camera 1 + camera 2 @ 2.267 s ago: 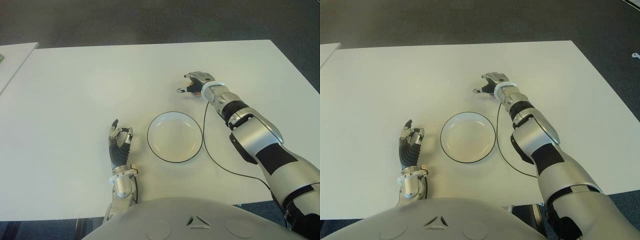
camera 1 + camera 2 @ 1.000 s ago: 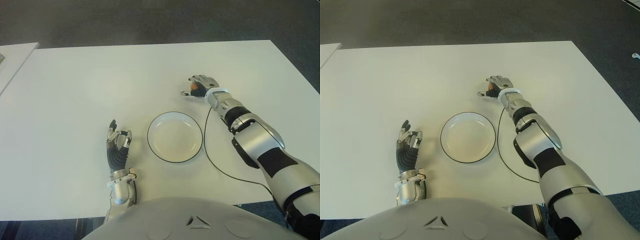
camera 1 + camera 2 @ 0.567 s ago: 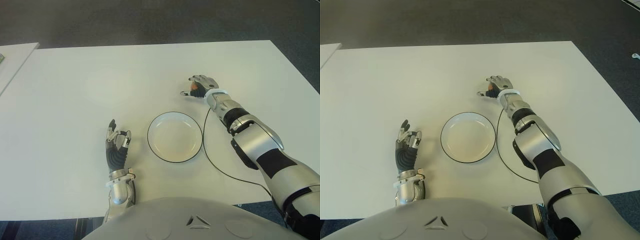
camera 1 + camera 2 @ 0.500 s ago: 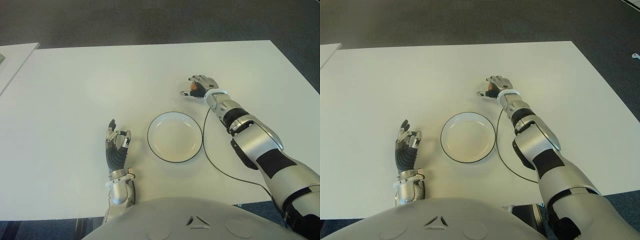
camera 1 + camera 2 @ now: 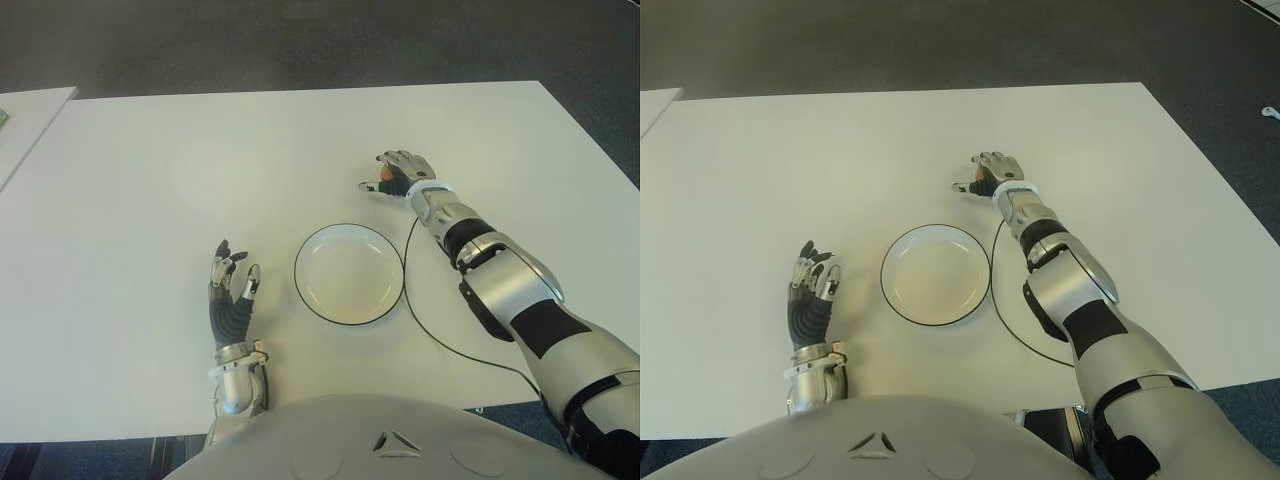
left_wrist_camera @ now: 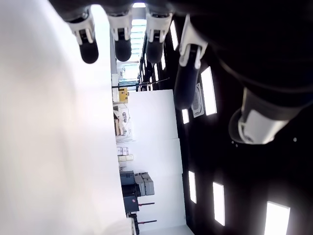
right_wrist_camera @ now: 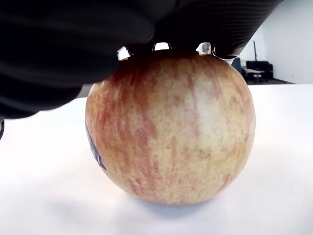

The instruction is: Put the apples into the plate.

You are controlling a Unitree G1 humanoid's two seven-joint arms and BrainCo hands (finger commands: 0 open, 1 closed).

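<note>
A red-yellow apple [image 7: 171, 132] stands on the white table [image 5: 200, 170], just beyond the plate's far right side. My right hand [image 5: 400, 170] lies over its top with the fingers curled around it; only a sliver of the apple [image 5: 386, 177] shows in the eye views. The white plate [image 5: 296, 275] with a dark rim sits near the table's front middle and holds nothing. My left hand [image 5: 230, 290] shows to the left of the plate, palm facing the plate, fingers [image 6: 186, 83] spread and holding nothing.
A thin black cable [image 5: 420, 300] runs from my right wrist along the plate's right side toward the front edge. Another white table's corner [image 5: 30, 110] shows at the far left. Dark floor lies beyond the table's far edge.
My right hand's fingers have curled down around the apple and then stayed put. The left hand has slid a little toward me and spread its fingers.
</note>
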